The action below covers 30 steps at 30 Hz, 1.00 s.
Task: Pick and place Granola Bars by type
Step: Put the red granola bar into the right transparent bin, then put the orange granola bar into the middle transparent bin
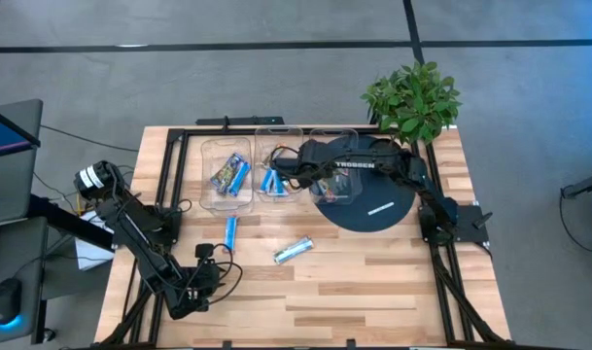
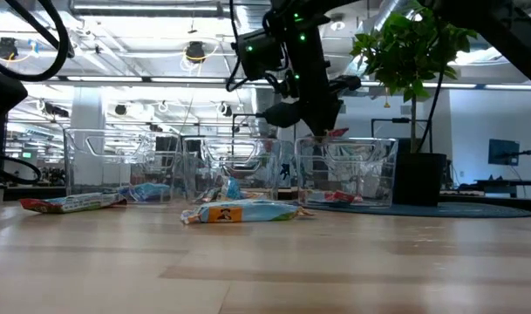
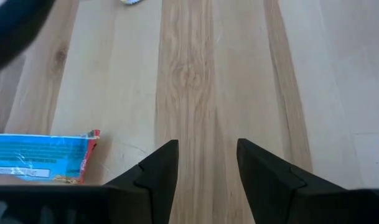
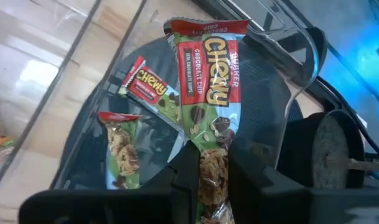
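High cam overhead, straight down on whole table (image 1: pixel 373 292), low cam at tabletop level, looking across to clear bins (image 2: pixel 348 170) and room beyond, L wrist cam close over bare wood, R wrist cam close above rightmost bin (image 4: pixel 301 68), bins shared w/ high + low views

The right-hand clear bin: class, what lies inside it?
Two Chewy bars lie inside the bin. The right hand holds a third bar above, covering part of its floor.

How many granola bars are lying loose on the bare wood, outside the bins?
2. A blue bar lies just in front of the left bin; another bar lies toward the table's middle. None seems hidden behind the arms, though I can't be sure.
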{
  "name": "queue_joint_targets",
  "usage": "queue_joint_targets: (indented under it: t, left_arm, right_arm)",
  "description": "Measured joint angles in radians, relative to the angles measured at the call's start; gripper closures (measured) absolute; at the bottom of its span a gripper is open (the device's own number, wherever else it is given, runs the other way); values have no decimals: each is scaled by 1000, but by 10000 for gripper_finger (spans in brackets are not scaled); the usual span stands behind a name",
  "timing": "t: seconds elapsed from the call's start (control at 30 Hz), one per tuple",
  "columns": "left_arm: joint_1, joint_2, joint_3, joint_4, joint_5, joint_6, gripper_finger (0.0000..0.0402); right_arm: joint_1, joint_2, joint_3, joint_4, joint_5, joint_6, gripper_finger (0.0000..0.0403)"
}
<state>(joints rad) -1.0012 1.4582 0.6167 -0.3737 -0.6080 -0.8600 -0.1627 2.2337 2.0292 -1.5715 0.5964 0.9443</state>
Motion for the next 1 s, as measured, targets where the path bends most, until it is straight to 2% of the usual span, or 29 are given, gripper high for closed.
queue_joint_targets:
  t: [0.2,0.43,0.7,0.87,1.0]
  left_arm:
    - [3,0,0,16,-12,0,242]
    - [4,0,0,56,-44,38,242]
    - [36,0,0,71,-90,86,242]
    - [90,0,0,211,-129,224,242]
    - [161,0,0,360,-51,391,242]
  right_arm:
    - [-1,0,-24,2,4,24,327]
    - [16,0,-24,17,18,0,256]
    - [89,0,-20,17,102,-48,202]
    - [195,0,22,24,192,-129,195]
    - [308,0,73,24,292,-203,199]
